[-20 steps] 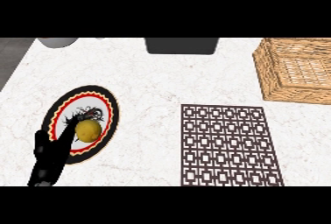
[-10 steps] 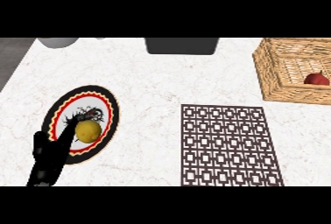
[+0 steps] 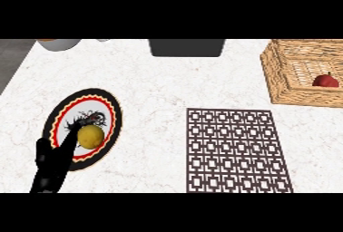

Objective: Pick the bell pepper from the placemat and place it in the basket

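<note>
Left hand (image 3: 53, 165), black, comes in at seven o'clock with fingers laid out straight over the round red-and-black rimmed plate (image 3: 110, 106), holding nothing; our right hand is out of view. We see the red bell pepper (image 3: 326, 80) already inside the woven wicker basket (image 3: 281, 77) at two o'clock, well apart from the brown lattice placemat (image 3: 237, 149). Our risk, as we judge it: those fingers nudging the yellow lemon-like fruit (image 3: 90, 137) off onto the marble surface (image 3: 167, 77).

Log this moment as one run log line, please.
stage: placed | bell pepper: in basket | placemat: bare | left hand: open, over plate beside yellow fruit | right hand: out of view
</note>
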Robot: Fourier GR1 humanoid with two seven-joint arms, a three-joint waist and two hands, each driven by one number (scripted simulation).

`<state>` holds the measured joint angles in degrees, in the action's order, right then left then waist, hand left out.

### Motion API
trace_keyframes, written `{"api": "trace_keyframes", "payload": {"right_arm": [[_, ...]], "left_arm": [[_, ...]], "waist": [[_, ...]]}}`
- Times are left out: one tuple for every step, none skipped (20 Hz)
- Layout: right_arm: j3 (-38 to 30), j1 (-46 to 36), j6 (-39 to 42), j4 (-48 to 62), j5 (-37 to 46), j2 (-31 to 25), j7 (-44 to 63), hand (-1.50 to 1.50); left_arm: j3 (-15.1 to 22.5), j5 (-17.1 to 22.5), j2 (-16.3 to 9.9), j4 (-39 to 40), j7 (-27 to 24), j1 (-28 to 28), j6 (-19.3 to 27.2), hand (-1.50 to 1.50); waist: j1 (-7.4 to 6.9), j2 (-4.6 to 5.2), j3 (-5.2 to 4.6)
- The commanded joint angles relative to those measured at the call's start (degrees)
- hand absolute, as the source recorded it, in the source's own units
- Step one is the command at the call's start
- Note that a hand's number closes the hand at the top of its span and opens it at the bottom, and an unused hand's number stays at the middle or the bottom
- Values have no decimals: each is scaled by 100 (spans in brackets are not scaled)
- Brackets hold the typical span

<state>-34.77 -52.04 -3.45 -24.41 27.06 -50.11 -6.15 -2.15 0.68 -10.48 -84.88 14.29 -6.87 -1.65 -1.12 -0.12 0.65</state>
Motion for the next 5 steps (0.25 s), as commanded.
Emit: {"api": "trace_keyframes", "payload": {"right_arm": [[-303,285,-168,311,-195,-314,-191,-150],[-405,216,62,281,-317,-565,-105,-150],[-419,346,139,380,-300,-754,-39,-150],[-410,301,106,446,-298,-757,-113,-150],[-536,504,300,409,-456,-872,-240,-150]], "left_arm": [[61,37,72,215,240,-146,-75,0],[-51,80,103,501,35,31,-57,0],[56,18,90,1,261,-248,-14,0],[-5,19,104,368,321,137,7,0],[-177,153,-30,459,142,73,-147,0]], "waist": [[5,64,-53],[53,58,-58],[23,47,-54],[30,67,-55],[77,46,-59]]}}
